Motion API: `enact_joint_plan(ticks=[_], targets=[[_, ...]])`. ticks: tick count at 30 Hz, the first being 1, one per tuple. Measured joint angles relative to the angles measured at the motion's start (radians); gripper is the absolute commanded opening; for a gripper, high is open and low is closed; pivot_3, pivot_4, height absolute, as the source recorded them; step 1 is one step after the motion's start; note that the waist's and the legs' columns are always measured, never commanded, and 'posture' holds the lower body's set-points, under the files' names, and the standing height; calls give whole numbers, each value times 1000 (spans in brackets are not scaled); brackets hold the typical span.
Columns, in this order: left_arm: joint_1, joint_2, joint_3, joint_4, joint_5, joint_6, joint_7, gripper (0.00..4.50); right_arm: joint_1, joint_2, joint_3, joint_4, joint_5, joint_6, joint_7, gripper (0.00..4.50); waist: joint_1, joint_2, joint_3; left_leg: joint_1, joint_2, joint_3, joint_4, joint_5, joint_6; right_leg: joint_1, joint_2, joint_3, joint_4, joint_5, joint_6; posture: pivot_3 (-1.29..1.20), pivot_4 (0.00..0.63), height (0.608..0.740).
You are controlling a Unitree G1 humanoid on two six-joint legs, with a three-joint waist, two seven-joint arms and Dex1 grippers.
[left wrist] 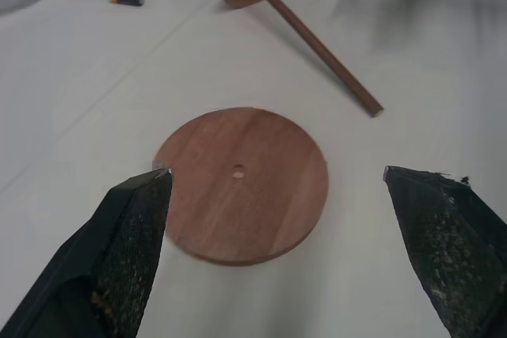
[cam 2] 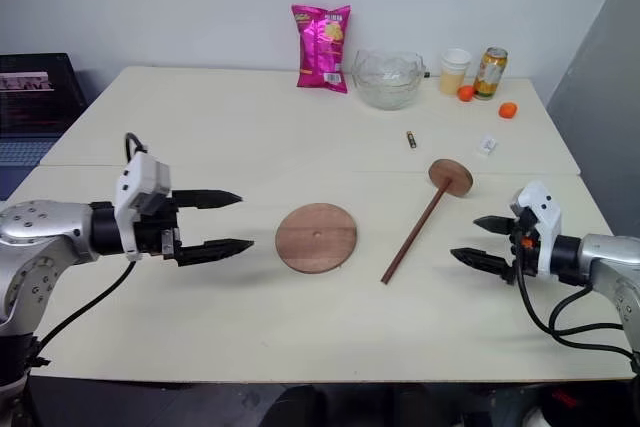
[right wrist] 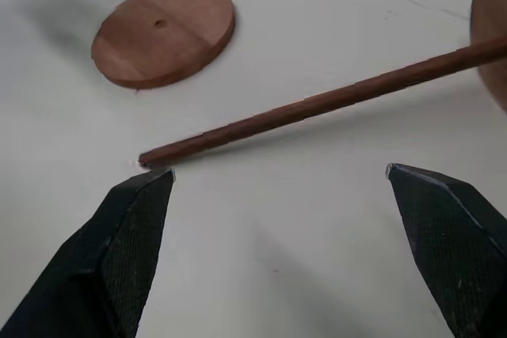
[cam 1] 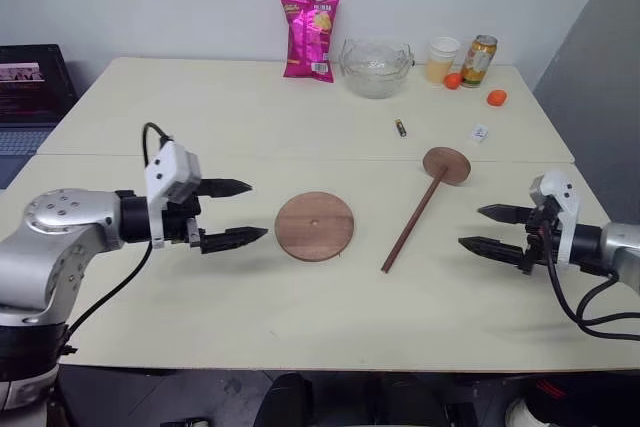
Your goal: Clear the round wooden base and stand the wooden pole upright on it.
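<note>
Lying flat on the table (cam 1: 200, 127), the round wooden base (cam 1: 314, 226) is your landmark, its top bare. The wooden pole (cam 1: 414, 212) rests just right of it (disc end away from you, apart from the base). The left gripper (cam 1: 235, 213) hovers left of the base, jaws spread and empty; the right gripper (cam 1: 487, 229), right of the pole, likewise. The pole looks light, stiff and smooth, so you would best take it mid-shaft, across the grain.

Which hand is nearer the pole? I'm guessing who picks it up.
Right. The right hand hovers open just beside the pole; the left hand is beyond the base.
</note>
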Motion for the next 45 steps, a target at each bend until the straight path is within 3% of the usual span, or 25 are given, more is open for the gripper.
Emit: enact_joint_plan(ticks=[2, 7, 10, 20, 25, 34, 38, 45], targets=[[-31, -12, -32, 5, 1, 0, -14, 4441, -39, 33, -4, 19, 19, 76, -58, 4500, 0, 0, 0, 0, 0, 0, 0, 0, 0, 0, 0, 0, 0, 0, 0, 0, 150, 740], [-126, -76, -132, 31, 14, -21, -37, 4441, -237, 247, -43, 209, 72, 309, -296, 4500, -3, -1, 0, 0, 1, 1, 0, 0, 0, -1, 2, 2, 1, 0, 0, 0, 150, 740], [-150, -92, -159, 59, 29, -36, -53, 4441, -299, 290, -53, 273, 77, 379, -352, 4500, -2, 0, 0, -2, 1, 2, 0, 0, 0, -4, 2, 4, 1, 0, 0, 0, 150, 740], [-170, -119, -197, 71, 45, -43, -79, 4441, -394, 331, -57, 438, 56, 407, -397, 4500, -2, 0, 0, -3, 1, 9, 0, 0, 0, -8, 3, 11, 2, 0, 0, 0, 150, 740], [-169, -136, -210, 69, 49, -45, -77, 4441, -495, 414, -24, 575, 15, 367, -412, 4500, -17, 0, 0, -2, 2, 12, 0, 0, 0, -9, 4, 15, 3, 1, 1, 0, 150, 740], [-161, -135, -210, 69, 68, -63, -73, 4441, -547, 433, 4, 676, -26, 318, -395, 4500, -23, 0, 0, -2, 2, 15, 0, 0, 0, -9, 4, 17, 2, 1, 1, 0, 150, 740], [-158, -135, -209, 69, 70, -68, -72, 4500, -556, 433, 6, 705, -36, 306, -385, 3831, -24, 0, 0, -1, 2, 16, 0, 0, 0, -9, 4, 18, 3, 1, 1, 0, 150, 740], [-149, -135, -209, 69, 82, -76, -69, 4500, -557, 444, 1, 731, -40, 320, -379, 2066, -25, 0, 0, -1, 2, 17, 0, 0, 0, -10, 4, 18, 3, 1, 1, 0, 150, 740]])
